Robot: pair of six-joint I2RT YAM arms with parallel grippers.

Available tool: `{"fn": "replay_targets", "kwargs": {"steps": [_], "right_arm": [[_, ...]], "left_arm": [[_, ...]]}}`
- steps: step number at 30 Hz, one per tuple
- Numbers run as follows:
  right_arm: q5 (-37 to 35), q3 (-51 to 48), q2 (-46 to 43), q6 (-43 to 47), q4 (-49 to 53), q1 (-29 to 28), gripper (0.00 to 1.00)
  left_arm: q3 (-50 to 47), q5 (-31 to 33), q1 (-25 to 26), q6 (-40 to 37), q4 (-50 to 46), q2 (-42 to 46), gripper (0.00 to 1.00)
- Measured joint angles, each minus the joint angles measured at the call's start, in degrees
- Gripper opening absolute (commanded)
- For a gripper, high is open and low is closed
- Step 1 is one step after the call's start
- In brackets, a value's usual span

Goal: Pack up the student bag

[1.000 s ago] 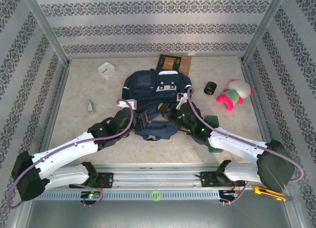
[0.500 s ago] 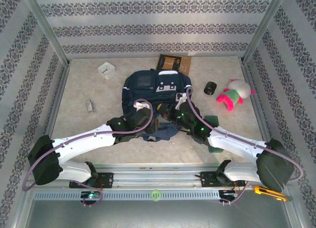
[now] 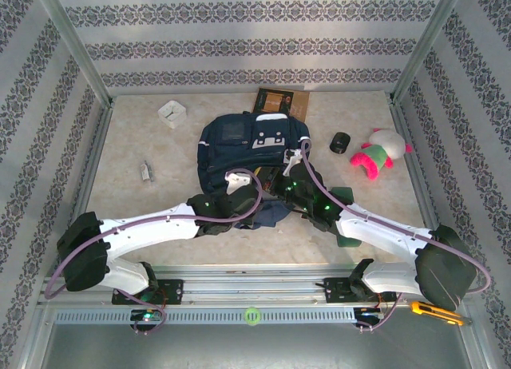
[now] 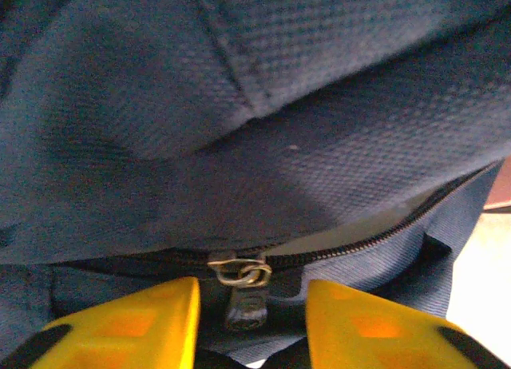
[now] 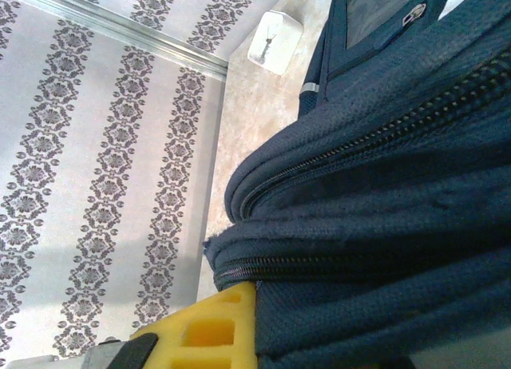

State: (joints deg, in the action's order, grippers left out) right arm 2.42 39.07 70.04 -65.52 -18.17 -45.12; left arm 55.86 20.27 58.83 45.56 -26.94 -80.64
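Note:
The student bag (image 3: 247,145) lies flat in the middle of the table, navy blue with a grey-white patch near its top. My left gripper (image 3: 254,197) is at the bag's near edge. In the left wrist view its yellow fingers (image 4: 136,329) stand apart on either side of a zipper pull (image 4: 242,293), touching neither side. The zipper (image 4: 375,240) is partly open to the right of the pull. My right gripper (image 3: 281,180) is beside the left one. Its one visible yellow finger (image 5: 211,325) presses against a fold of the bag's fabric (image 5: 383,225), on which it is shut.
A white box (image 3: 172,113) sits at the back left and a brown book (image 3: 281,104) behind the bag. A small black object (image 3: 341,143) and a pink-and-white plush toy (image 3: 378,155) lie to the right. A small metal piece (image 3: 145,172) lies at the left.
My left arm has swung right, carrying its gripper from the bag's lower left corner to the zipper pull at the near edge. The right arm has not moved.

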Motion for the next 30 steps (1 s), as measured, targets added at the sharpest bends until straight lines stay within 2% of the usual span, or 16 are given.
{"fn": "replay_targets", "kwargs": {"steps": [6,12,17,25,30], "right_arm": [[0.00,0.59,0.00,0.90,0.04,-0.02,0.00],[-0.02,0.59,-0.02,1.14,0.02,-0.11,0.00],[-0.04,0.59,-0.04,1.46,0.07,-0.81,0.00],[-0.22,0.61,-1.29,3.45,0.94,-0.87,0.00],[-0.02,1.66,-1.95,4.92,3.37,-0.87,0.00]], "left_arm": [[-1.44,2.97,0.09,1.49,0.98,1.57,0.21],[-5.70,2.56,0.02,3.61,6.71,5.60,0.00],[-10.12,1.38,-0.59,6.45,10.78,10.08,0.00],[-11.52,0.42,-2.08,7.45,11.04,14.21,0.00],[-15.28,-3.15,-4.26,7.50,15.02,18.18,0.00]]}}
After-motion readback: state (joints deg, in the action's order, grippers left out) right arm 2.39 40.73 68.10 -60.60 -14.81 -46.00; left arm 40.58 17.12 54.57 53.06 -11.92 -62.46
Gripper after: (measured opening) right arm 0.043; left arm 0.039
